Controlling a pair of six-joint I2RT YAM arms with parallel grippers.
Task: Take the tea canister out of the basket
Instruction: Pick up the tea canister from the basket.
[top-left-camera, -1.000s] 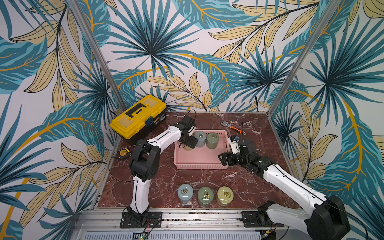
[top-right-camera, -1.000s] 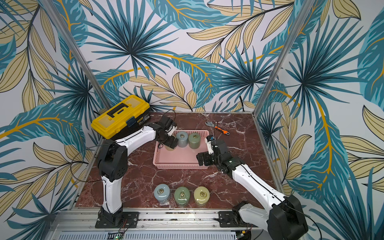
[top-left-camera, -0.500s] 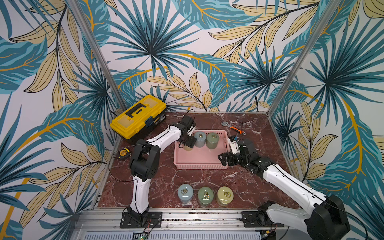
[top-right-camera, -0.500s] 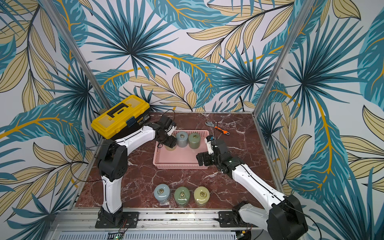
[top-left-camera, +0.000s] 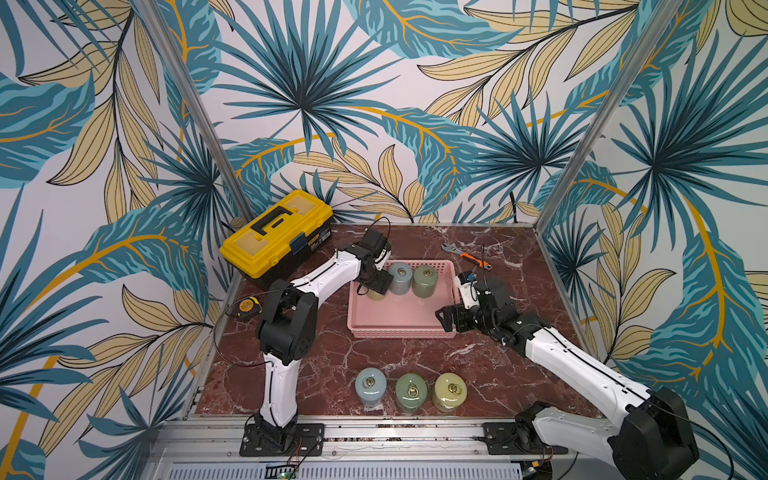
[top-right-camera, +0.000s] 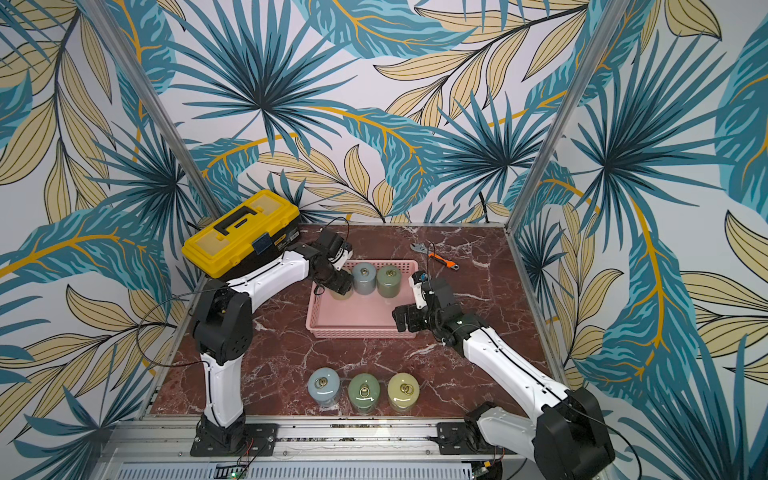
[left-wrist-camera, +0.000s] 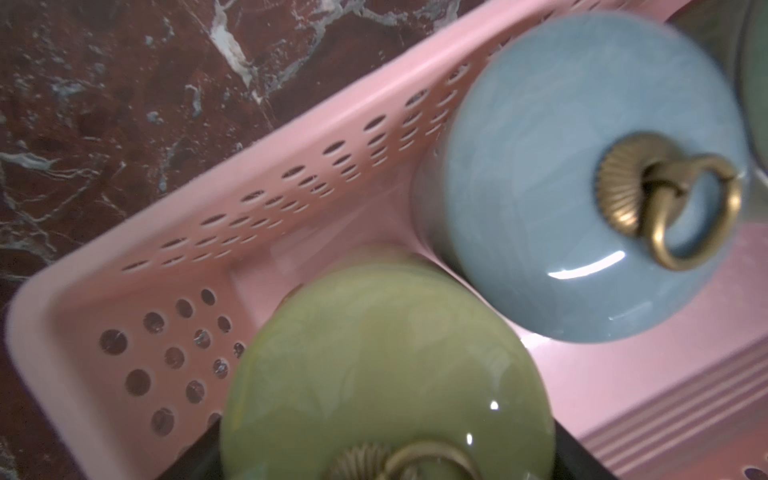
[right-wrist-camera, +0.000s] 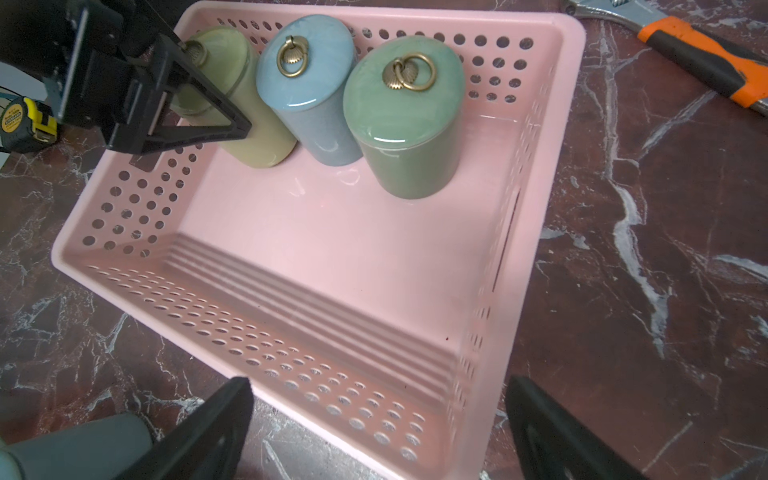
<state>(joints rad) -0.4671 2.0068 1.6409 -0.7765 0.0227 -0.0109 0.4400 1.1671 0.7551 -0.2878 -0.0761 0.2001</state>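
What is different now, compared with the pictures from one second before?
Little: the left gripper seems to have closed onto the yellow-green canister, which still stands in the basket. The right gripper stayed open beside the basket; the other canisters, toolbox and wrench did not move.

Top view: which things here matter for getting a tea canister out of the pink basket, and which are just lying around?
In the job: pink basket; yellow-green canister; left gripper, jaws around that canister; blue canister; green canister.
Lying about: yellow toolbox; wrench; tape measure; front row of canisters.
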